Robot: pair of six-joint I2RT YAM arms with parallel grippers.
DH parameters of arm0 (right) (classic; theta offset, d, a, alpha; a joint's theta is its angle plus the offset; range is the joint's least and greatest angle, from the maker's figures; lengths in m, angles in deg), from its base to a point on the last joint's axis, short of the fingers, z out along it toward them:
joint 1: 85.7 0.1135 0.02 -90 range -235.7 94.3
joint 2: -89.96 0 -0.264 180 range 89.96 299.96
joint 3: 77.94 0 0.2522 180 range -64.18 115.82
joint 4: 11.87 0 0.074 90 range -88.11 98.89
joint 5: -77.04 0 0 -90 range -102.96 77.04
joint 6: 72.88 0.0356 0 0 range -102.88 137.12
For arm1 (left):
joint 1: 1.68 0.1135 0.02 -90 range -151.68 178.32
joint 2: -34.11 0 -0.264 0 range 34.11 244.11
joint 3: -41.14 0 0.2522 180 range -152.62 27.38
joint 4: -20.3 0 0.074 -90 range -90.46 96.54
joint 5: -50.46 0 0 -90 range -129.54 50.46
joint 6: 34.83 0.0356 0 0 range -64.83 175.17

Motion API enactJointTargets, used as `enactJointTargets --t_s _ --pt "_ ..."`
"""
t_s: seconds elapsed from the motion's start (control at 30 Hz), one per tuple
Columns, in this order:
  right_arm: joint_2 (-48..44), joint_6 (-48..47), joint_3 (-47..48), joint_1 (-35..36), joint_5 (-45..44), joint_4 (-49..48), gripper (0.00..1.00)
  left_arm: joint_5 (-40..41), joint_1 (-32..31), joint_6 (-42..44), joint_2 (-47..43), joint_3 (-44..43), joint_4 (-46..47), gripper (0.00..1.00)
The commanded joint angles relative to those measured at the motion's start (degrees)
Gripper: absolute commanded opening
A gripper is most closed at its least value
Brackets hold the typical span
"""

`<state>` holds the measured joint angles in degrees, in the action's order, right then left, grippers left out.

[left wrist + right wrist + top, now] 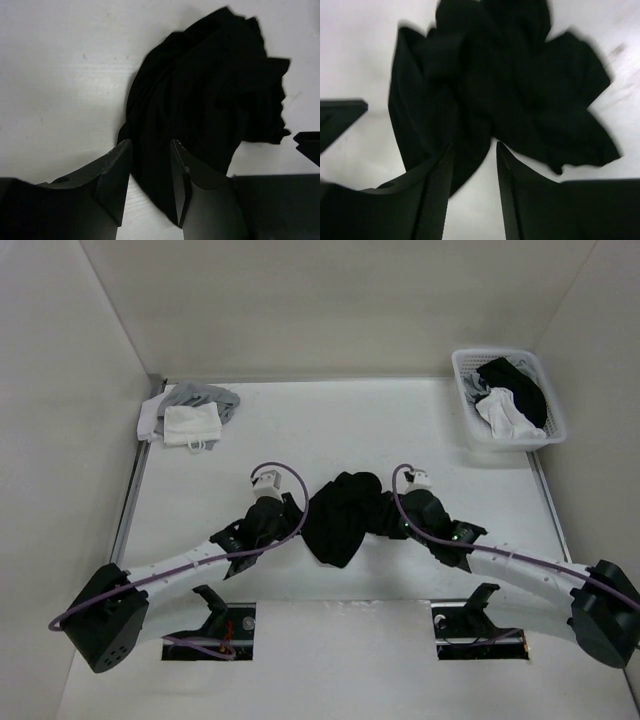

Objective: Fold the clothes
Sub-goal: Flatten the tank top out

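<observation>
Both sets of jaws are parted partway: the left gripper (pixel 151 143) and right gripper (pixel 475 146) each straddle an edge of the black shirt (pixel 340 515) without clamping it, and it's bunched mid-table (pixel 300 430) between them.

Bunched shirt (pixel 505 85) before parted right gripper (pixel 474 146)

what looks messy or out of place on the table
The black shirt lies bunched in a wrinkled heap in the middle, not spread flat; no sleeve or hem can be picked out. A white cloth and grey garment sit piled in the far left corner.
</observation>
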<state>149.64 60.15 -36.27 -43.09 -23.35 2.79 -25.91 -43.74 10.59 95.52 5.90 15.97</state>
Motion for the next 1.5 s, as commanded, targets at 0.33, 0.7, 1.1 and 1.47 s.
enactJointTargets --t_s 0.33,0.7,1.1,1.47 --pt "18.79 6.45 3.39 4.72 5.12 -8.63 0.50 0.88 -3.77 -4.20 8.98 1.26 2.16 0.46" --pt "15.14 3.40 11.18 3.85 0.73 -15.87 0.03 -0.88 4.74 0.10 12.96 -10.05 12.81 0.04" --pt "13.89 -15.42 70.95 -10.05 7.32 6.11 0.02 -7.82 16.53 5.46 16.21 -62.27 3.94 0.02" --pt "-7.20 -6.04 26.55 12.95 -1.72 -2.04 0.03 -5.01 16.62 3.90 1.71 -34.90 2.34 0.08"
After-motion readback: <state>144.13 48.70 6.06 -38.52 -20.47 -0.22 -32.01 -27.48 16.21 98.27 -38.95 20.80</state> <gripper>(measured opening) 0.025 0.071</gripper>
